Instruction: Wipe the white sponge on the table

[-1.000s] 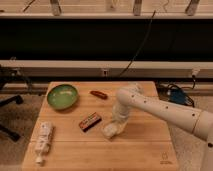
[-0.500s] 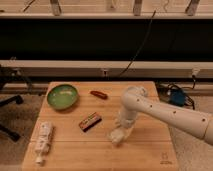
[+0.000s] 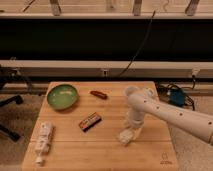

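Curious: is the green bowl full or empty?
Empty: the green bowl shows bare inside. The gripper, right of it, holds the white sponge on the table.

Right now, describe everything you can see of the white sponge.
The white sponge is a small off-white, soft-looking block with rounded edges, lying low on the light-wood table, right of centre and toward the near edge. The gripper is on it from above, shut on its top, hiding part of it. Its underside rests on the tabletop. Nothing else touches it; the red-black packet lies apart to its left.
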You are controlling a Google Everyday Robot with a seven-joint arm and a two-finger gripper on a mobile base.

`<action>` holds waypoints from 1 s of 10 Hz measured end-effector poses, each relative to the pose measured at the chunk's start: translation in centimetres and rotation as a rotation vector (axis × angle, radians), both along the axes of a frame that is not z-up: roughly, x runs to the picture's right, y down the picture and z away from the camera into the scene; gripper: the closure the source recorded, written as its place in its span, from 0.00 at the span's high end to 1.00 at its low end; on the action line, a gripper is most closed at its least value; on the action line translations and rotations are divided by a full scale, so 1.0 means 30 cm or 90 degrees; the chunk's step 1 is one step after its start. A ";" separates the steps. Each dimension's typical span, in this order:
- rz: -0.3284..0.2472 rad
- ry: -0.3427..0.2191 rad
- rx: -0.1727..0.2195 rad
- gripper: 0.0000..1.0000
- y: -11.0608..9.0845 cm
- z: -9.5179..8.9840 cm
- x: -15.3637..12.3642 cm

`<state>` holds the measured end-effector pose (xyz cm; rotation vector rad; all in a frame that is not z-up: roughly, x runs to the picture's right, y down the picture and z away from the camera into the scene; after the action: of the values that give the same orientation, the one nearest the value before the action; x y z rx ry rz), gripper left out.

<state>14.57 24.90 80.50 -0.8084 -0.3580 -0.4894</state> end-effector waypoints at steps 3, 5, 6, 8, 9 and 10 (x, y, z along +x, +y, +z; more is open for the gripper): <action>0.015 0.026 0.013 0.00 -0.054 0.079 0.038; 0.016 0.026 0.020 0.00 -0.072 0.102 0.038; 0.015 0.023 0.021 0.00 -0.077 0.103 0.029; 0.014 0.023 0.020 0.00 -0.078 0.103 0.029; 0.012 0.019 0.022 0.00 -0.085 0.110 0.024; 0.012 0.010 0.032 0.00 -0.108 0.131 -0.002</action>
<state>14.50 21.67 84.43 -0.7594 -0.3368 -0.4723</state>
